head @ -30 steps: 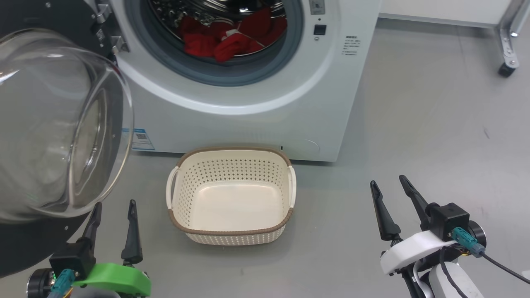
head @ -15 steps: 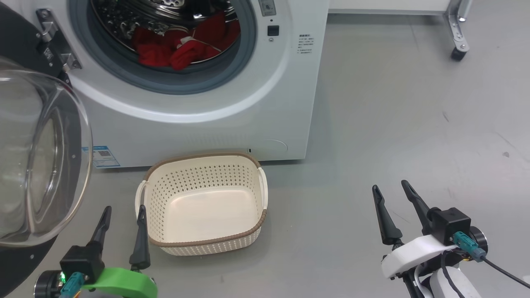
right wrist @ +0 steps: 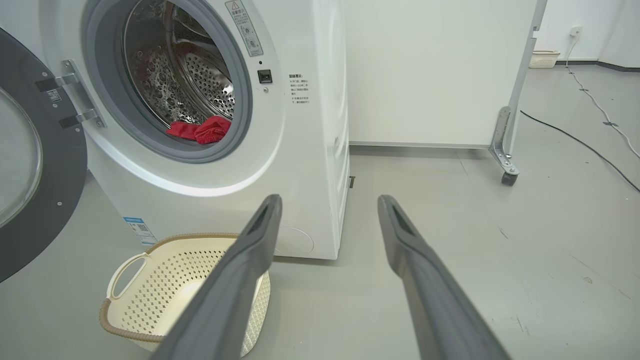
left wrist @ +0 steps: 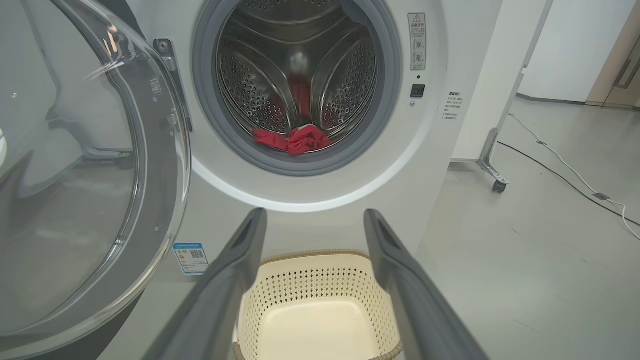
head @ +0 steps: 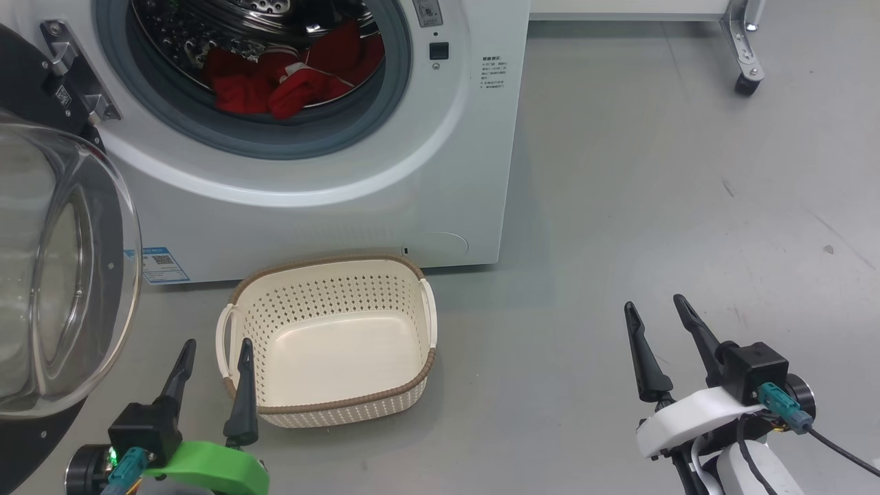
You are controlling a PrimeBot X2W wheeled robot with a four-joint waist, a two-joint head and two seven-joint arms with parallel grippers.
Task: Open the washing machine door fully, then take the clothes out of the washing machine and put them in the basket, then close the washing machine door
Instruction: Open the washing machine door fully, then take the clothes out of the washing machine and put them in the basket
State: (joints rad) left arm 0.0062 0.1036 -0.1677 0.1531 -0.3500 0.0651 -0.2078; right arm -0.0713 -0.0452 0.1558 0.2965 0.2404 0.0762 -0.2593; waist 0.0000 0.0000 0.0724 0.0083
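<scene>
One washing machine door [head: 62, 275] stands wide open, out of the way. The left gripper [head: 217, 342], fingers apart and empty, hovers by the basket [head: 323, 260]. I think the basket sits below the washing machine [head: 309, 206] so the clothes [head: 275, 89] inside can drop in. The right gripper [head: 653, 302] hangs empty, fingers apart.

Clothes [head: 275, 93] inside washing machine [head: 440, 172], basket [head: 330, 405] before it.

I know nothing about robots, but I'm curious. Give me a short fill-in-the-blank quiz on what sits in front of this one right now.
1. The bright red garment lies inside the steel ____ of the large white washing machine.
2. The cream perforated plastic basket on the floor contains ____.
3. The round black-rimmed glass door stands ____, not shut.

Missing words: drum; nothing; open.
</scene>
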